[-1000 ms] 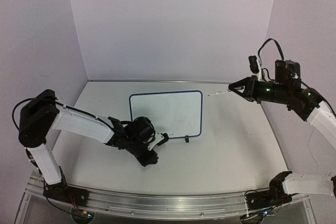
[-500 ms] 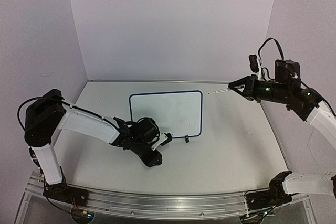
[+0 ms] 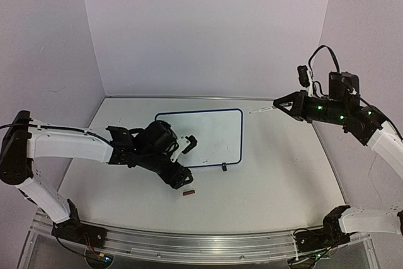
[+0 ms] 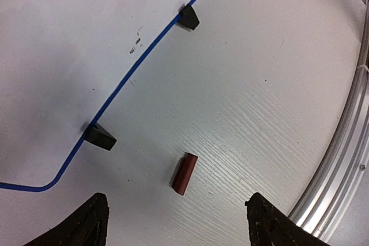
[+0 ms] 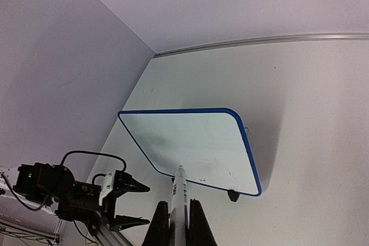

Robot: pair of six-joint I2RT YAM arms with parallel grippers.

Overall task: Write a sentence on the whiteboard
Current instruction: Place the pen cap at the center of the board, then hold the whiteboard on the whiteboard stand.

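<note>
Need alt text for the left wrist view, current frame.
A small dark red cap-like piece lies on the white table between the open fingers of the left gripper, untouched by them. Up and left is the whiteboard, its blue-framed corner showing two black feet and a few faint marks. A metal rail runs along the right edge.

The left gripper is held low and angled downward with jaws spread wide, while the right gripper is held raised, clamped around a white pen.

White table with whiteboard, small red block
</note>
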